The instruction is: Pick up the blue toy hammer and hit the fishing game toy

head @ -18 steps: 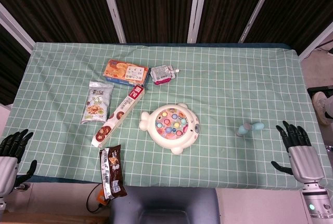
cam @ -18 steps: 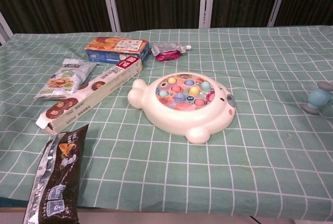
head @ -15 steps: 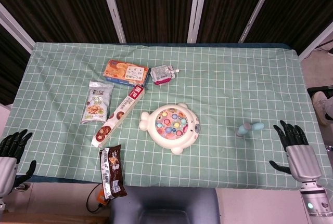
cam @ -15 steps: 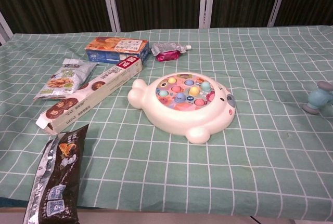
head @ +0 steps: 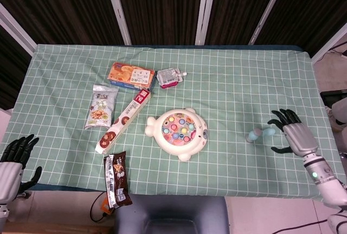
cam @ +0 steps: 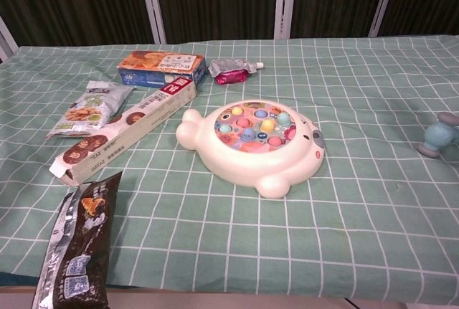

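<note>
The right robot hand (head: 291, 134) hangs spread and empty just beside the blue hammer (head: 261, 133) lying on the counter (head: 227, 87); the fishing toy (head: 178, 132) sits well beyond; left robot hand (head: 13, 158) spread, holding nothing

Our right hand (head: 293, 136) hovers empty, fingers (head: 279, 119) spread and curled; our left hand (head: 13, 160) is held open above table height.
</note>
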Motion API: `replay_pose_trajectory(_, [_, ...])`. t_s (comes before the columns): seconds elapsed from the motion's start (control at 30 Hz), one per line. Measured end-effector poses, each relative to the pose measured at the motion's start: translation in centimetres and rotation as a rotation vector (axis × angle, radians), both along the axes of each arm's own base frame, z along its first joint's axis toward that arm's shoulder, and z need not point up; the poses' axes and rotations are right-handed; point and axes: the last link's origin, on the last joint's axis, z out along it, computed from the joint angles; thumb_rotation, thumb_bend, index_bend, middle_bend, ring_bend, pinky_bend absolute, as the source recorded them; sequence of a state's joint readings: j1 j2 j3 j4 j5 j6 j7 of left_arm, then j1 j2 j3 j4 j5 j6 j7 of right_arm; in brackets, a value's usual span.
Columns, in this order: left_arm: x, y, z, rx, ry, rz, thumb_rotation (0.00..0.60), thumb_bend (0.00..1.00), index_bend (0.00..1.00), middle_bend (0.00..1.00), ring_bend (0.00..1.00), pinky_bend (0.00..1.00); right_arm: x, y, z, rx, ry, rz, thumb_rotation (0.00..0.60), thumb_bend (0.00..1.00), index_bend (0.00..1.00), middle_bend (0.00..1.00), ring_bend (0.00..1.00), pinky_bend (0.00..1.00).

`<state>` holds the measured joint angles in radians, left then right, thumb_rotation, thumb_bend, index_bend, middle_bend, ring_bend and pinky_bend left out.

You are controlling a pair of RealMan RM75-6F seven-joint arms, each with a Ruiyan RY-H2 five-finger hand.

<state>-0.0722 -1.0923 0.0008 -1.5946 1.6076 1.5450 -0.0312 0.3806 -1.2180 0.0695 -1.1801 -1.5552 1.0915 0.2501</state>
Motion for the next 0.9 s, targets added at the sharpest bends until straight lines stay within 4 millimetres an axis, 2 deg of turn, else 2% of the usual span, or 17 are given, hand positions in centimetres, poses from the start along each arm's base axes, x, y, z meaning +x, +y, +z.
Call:
replay_pose_trajectory(0.17, [0.0,0.1,-0.1,-0.002,0.005,0.004,0.6,0.43,0.0,0.03,0.01,0.1,-0.2,-3.1,-0.8,0.061,0.062,0.041,0.6,0.35,0.54,0.26,0.14,0.22])
replay_pose_trajectory(0.53, [0.1,0.3,-0.4,-0.016,0.012,0.001,0.6,0.43,0.0,0.03,0.02,0.1,-1.7,-4.6,-3.4,0.1,0.112,0.044,0.6,0.36,0.55,0.26,0.15,0.26])
replay_pose_trajectory(0.9, [0.1,0.3,-0.4,-0.018,0.012,0.003,0.6,0.43,0.0,0.03,0.01,0.1,-1.5,-5.3,-5.2,0.128,0.122,0.054,0.6,0.46,0.59,0.26,0.15,0.27])
